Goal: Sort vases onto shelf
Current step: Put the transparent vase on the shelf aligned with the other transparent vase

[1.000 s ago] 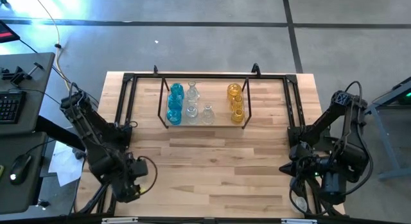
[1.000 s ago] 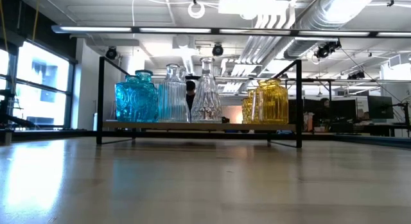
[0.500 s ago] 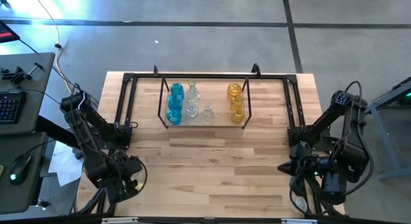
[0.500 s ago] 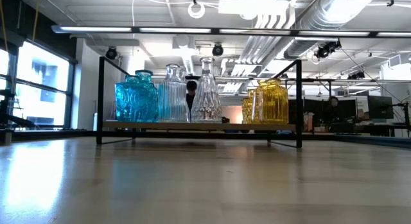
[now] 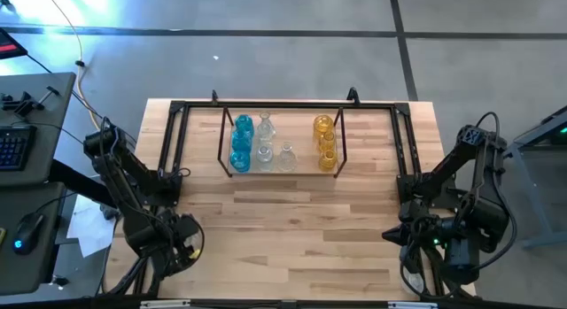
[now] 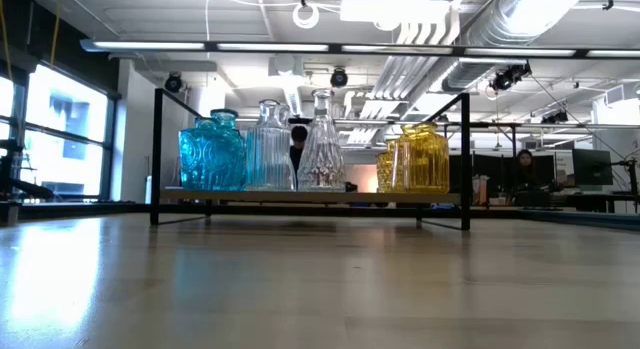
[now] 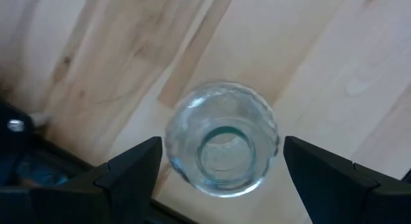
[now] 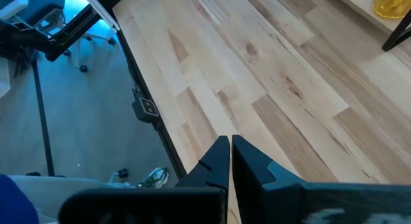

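So you're sitting right over one of the last ones. The left gripper (image 7: 218, 161) is hovering at the near left corner of the counter (image 5: 292, 220), jaws spread wide, and a clear glass vase (image 7: 221, 147) is standing upright between them, seen mouth-up in the left wrist view. Nothing is touching it as far as I can tell; there's daylight on both sides of the glass.

The shelf (image 5: 279, 170) is sitting at the far middle of the counter, well apart from that vase. It's already holding blue vases (image 5: 240, 141) at its left end, clear vases (image 5: 266, 141) in the middle and amber vases (image 5: 325, 141) at its right end, so the colour grouping is looking basically done.

The right gripper (image 5: 392, 233) is parking at the near right edge with its jaws pressed together, holding nothing.

My read: you're in the pick step for a leftover clear piece. Next you'll want to drop a bit lower around the body, close gently (round ribbed glass, it could squirt out or tip if you pinch high near the rim), lift it straight, then carry it over the shelf rail and set it beside the other clear ones. Watch the black rods on the way in.
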